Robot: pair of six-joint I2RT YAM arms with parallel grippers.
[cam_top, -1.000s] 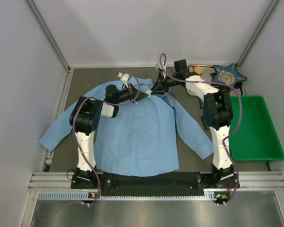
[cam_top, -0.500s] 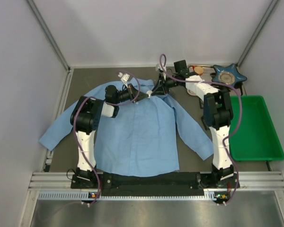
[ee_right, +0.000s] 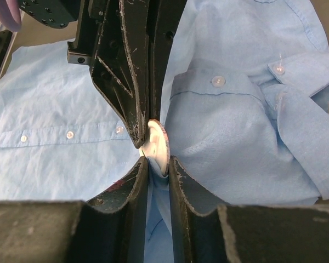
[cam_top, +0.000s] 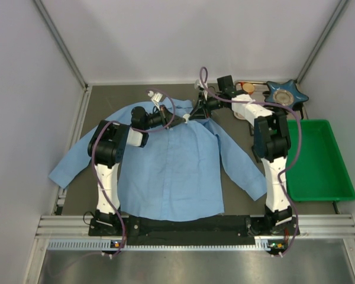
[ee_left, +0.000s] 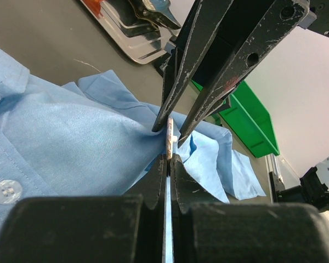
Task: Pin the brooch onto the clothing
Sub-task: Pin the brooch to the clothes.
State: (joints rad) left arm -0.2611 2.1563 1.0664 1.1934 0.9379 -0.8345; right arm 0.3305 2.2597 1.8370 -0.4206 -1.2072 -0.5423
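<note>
Top external view: on the dark bench (cam_top: 106, 97) the clothing (cam_top: 165, 171) lies spread flat, with both arms meeting at its collar. The left tool (ee_left: 169, 160) is pinched shut on the edge of the brooch. The right tool (ee_right: 158, 164), its fingers narrowly apart, clasps the small white brooch (ee_right: 157, 143) against a raised fold of fabric. The pinning step looks under way; the next move likely calls for pressing the brooch home without letting the fold slip.
</note>
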